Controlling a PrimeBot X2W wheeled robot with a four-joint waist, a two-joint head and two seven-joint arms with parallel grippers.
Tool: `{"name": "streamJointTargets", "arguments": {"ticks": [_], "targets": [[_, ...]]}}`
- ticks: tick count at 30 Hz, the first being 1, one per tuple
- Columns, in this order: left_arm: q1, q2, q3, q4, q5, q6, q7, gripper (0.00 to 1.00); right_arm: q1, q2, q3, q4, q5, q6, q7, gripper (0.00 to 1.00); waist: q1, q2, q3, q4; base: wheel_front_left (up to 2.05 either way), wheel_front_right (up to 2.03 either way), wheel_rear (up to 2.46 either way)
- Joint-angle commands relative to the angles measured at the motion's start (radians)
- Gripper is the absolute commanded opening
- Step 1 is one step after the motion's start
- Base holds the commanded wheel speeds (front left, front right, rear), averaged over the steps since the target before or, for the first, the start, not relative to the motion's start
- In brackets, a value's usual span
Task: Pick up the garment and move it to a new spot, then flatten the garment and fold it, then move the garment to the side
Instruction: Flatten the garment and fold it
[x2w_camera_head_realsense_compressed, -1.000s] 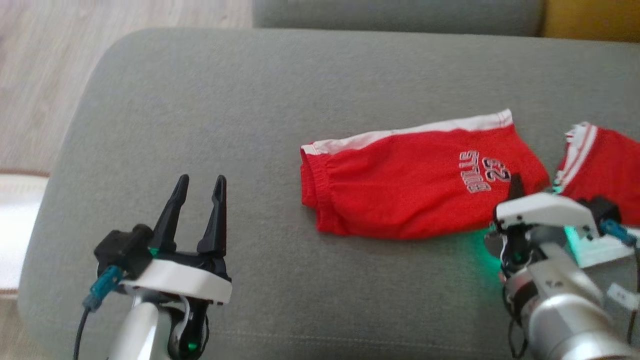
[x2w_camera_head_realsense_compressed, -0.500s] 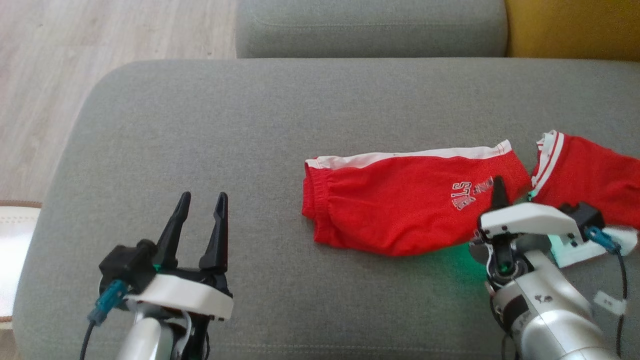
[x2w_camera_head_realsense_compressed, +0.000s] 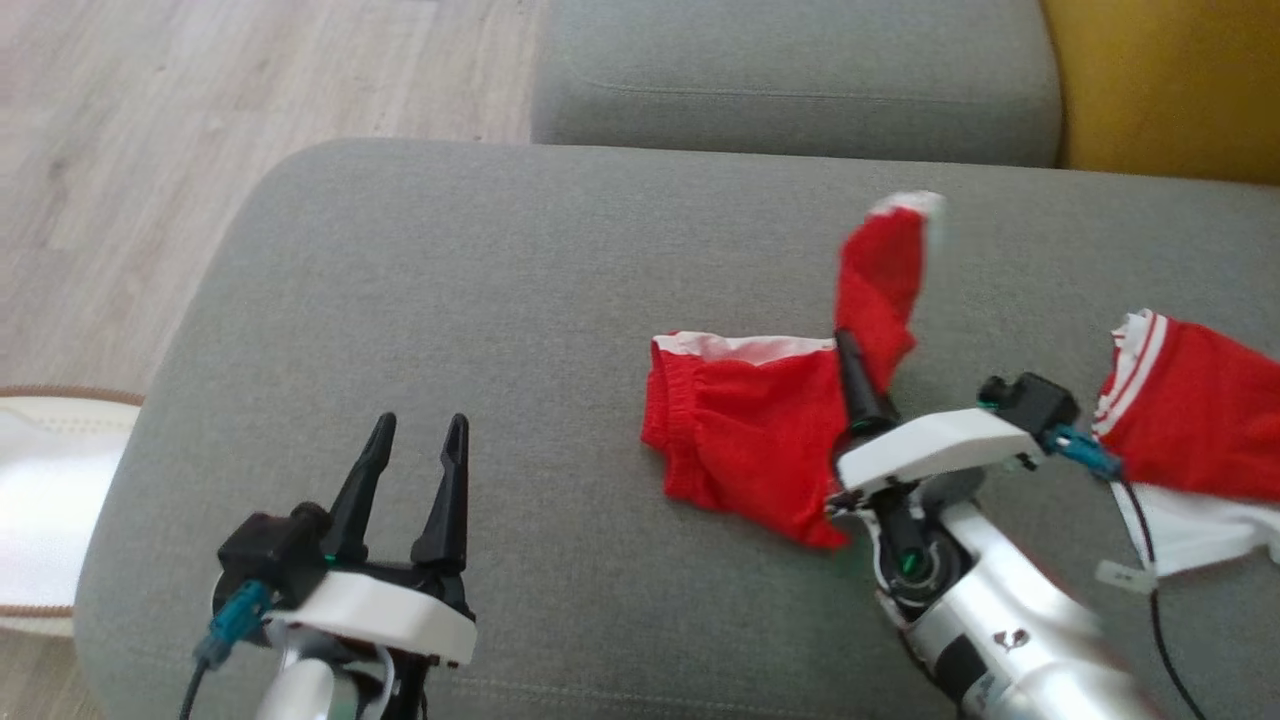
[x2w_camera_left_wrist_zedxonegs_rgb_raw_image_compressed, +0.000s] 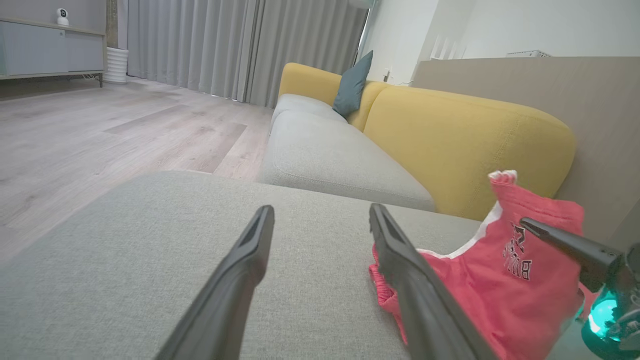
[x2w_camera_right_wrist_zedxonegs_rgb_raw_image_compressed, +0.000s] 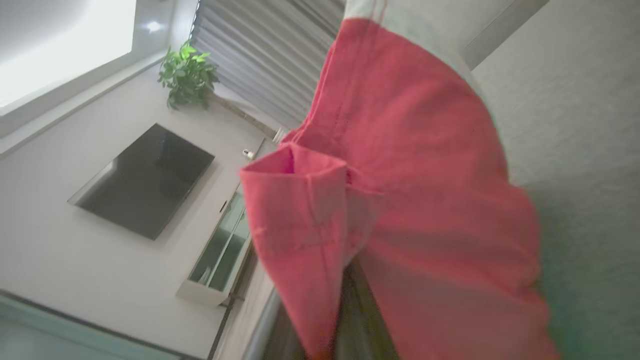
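Our right jaws are clenched on one end of the red shorts (x2w_camera_head_realsense_compressed: 745, 440), the dark fingers (x2w_camera_head_realsense_compressed: 858, 385) pinching the cloth and holding that end up off the grey sofa cushion (x2w_camera_head_realsense_compressed: 500, 300), white hem topmost. The waistband end lies bunched on the cushion, near its middle. In the right wrist view the red fabric (x2w_camera_right_wrist_zedxonegs_rgb_raw_image_compressed: 400, 200) drapes over our fingers. Our left jaws are released and hold nothing, poised above the cushion's near left part, well apart from the shorts. To the right, a second red garment (x2w_camera_head_realsense_compressed: 1190, 410) with white stripes lies on a white cloth (x2w_camera_head_realsense_compressed: 1200, 530). Beyond the cushion we see a yellow backrest (x2w_camera_head_realsense_compressed: 1160, 80) and a wood floor (x2w_camera_head_realsense_compressed: 150, 150).
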Motion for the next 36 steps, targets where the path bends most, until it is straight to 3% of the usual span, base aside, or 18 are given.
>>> {"name": "streamJointTargets", "arguments": {"ticks": [1, 14, 15, 16, 25, 31, 36], "targets": [[-0.027, 0.006, 0.023, -0.027, 0.012, 0.004, -0.006, 1.0, -0.022, 0.017, 0.046, -0.05, -0.003, -0.001, -0.011, 0.0, 0.0, -0.0001, -0.002, 0.015, 0.0, 0.0, 0.0], [-0.028, 0.006, 0.017, -0.025, -0.003, 0.007, -0.006, 1.0, -0.033, 0.017, 0.31, -0.028, 0.029, -0.001, -0.011, 0.0, 0.0, -0.0001, 0.021, 0.086, 0.0, 0.0, 0.0], [-0.029, 0.006, 0.018, -0.024, -0.003, 0.007, -0.006, 1.0, -0.039, 0.017, 0.333, -0.011, 0.018, -0.001, -0.011, 0.31, 0.0, -0.0001, 0.023, 0.088, 0.0, 0.0, 0.0], [-0.029, 0.006, 0.018, -0.024, -0.003, 0.007, -0.006, 1.0, -0.048, 0.017, 0.35, 0.001, 0.001, -0.001, -0.011, 1.0, 0.0, -0.0001, 0.025, 0.09, 0.0, 0.0, 0.0], [-0.038, 0.006, 0.03, -0.022, -0.003, 0.006, -0.006, 1.0, -0.066, 0.017, 0.49, -0.017, -0.079, -0.001, -0.011, 1.0, 0.0, -0.0001, 0.036, 0.079, 0.0, 0.0, 0.0], [-0.04, 0.006, 0.026, -0.023, -0.012, 0.011, -0.006, 1.0, -0.073, 0.017, 0.611, -0.037, -0.037, -0.001, 0.018, 1.0, 0.0, -0.0001, 0.033, 0.052, 0.0, 0.0, 0.0], [-0.036, 0.006, 0.033, -0.028, -0.013, 0.016, -0.006, 1.0, -0.104, 0.017, 0.623, -0.04, -0.001, -0.001, 0.004, 1.0, 0.0, -0.0001, 0.025, 0.018, 0.0, 0.0, 0.0]]}}
